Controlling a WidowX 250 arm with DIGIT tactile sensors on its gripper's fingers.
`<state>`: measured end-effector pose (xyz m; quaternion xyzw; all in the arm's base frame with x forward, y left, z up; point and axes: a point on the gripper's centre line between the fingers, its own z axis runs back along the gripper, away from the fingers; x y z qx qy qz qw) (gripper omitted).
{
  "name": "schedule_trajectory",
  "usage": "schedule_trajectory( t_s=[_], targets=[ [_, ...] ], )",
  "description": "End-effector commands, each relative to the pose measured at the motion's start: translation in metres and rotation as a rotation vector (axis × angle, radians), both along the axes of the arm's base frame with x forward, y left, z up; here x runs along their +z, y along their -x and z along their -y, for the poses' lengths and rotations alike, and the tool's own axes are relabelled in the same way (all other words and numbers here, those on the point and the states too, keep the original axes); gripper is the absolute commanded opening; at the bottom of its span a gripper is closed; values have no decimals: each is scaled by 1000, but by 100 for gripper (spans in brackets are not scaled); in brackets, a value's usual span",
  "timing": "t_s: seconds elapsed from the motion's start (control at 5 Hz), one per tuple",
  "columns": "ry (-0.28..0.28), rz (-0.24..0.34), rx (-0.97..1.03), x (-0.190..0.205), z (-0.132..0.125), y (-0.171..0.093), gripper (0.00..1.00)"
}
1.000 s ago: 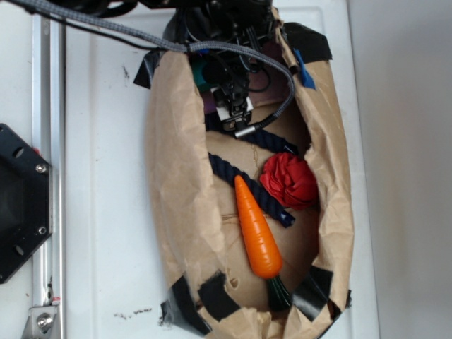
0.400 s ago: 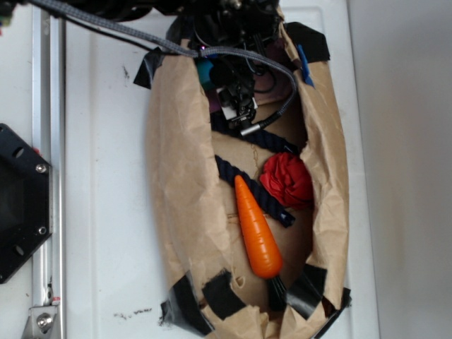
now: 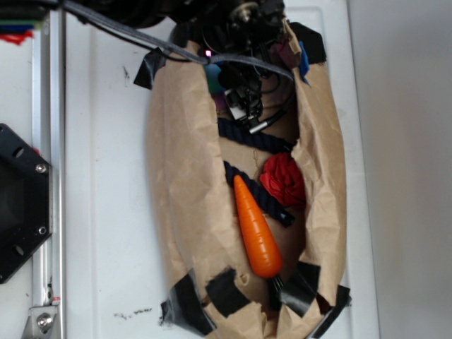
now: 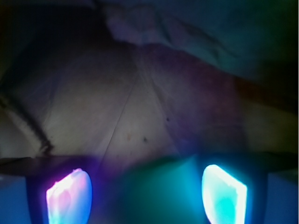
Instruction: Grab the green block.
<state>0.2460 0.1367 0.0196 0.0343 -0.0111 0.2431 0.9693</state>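
In the middle, bare white table (image 3: 106,176) carries a crumpled paper bag (image 3: 176,183), taped down at its corners, presumably so it stays put. At the bag's top end the claw (image 3: 240,99) reaches in. The wrist view shows its two glowing fingertips (image 4: 69,195) spread apart with a blurred green block (image 4: 159,186) between them; whether they touch it I cannot tell. Further down lie a dark rope (image 3: 258,138), a carrot (image 3: 256,229) and a red wad (image 3: 284,180), untouched.

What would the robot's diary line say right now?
claw: top end of paper bag | green block: between fingers, grip unclear | carrot, red wad: untouched
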Motion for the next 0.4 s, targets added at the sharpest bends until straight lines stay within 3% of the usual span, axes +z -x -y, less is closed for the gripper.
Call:
schedule_trajectory(
  t_s=[0.0,0.2],
  targets=[
    [-12,-9,-35,-4,-1,-2,97],
    [-20,3,-21,-1,-1,0,0]
  ],
)
